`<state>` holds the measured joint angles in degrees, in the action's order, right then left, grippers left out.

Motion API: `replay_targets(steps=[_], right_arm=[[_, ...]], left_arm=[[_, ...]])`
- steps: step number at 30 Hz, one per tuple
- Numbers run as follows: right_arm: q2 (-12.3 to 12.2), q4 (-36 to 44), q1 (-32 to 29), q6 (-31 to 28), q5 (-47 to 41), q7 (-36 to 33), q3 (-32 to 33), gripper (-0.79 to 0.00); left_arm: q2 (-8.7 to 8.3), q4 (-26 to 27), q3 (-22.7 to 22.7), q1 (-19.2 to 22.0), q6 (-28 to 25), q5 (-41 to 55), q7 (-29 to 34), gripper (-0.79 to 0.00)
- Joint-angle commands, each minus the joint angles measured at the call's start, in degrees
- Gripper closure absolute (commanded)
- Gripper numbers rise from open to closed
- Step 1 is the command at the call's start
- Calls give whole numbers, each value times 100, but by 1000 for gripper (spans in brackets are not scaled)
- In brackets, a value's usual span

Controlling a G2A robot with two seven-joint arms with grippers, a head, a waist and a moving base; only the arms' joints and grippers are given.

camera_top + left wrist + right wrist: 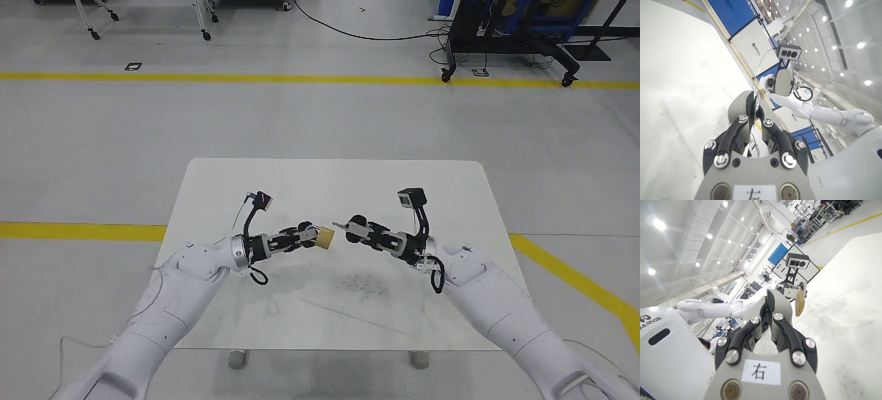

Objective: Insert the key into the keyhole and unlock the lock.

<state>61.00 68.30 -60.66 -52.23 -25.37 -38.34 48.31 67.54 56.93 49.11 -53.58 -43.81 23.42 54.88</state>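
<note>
Currently my left end effector [755,106] is clenched on the padlock [761,93]. Its ribbed black pads pinch the curved steel shackle, and the blocky brass body sticks out past the fingertips. From overhead, the padlock hangs in the air above the middle of the smooth white worktop [400,190].

My right end effector [769,302] faces the padlock from the opposite side, its fingers pressed together on the key [343,227]. The key is a thin silvery sliver whose tip points at the brass body and sits just beside it, with a narrow gap showing from above.

Through the right wrist camera I see the padlock's flat brass face tilted toward me, with a small dark keyhole [800,309] near one end. Faint dark scuffs speckle the worktop beneath the padlock.
</note>
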Motion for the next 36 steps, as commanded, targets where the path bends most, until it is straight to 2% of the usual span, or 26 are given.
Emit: replay_targets(steps=[1,5,16,22,25,29,33,36], right_arm=[[41,-5,1,3,158,185,-31,0],[114,1,-4,27,384,333,-113,0],[238,-87,75,102,705,270,-231,0],[264,-169,29,-10,583,539,-62,0],[269,-236,31,22,414,439,-21,0],[309,-393,110,193,606,429,-44,0],[365,-367,117,180,767,441,-120,0],[392,-277,81,63,525,219,-182,0]], left_arm=[[39,-100,-103,84,29,248,421,0],[107,-200,-265,212,190,611,750,0],[130,-360,-463,355,117,699,677,0],[94,-274,-544,371,75,672,636,0],[66,-267,-574,370,-1,586,559,0],[36,-258,-599,383,-26,659,534,0],[6,-300,-572,379,-64,823,496,0],[-13,-350,-548,386,-67,923,493,0]])
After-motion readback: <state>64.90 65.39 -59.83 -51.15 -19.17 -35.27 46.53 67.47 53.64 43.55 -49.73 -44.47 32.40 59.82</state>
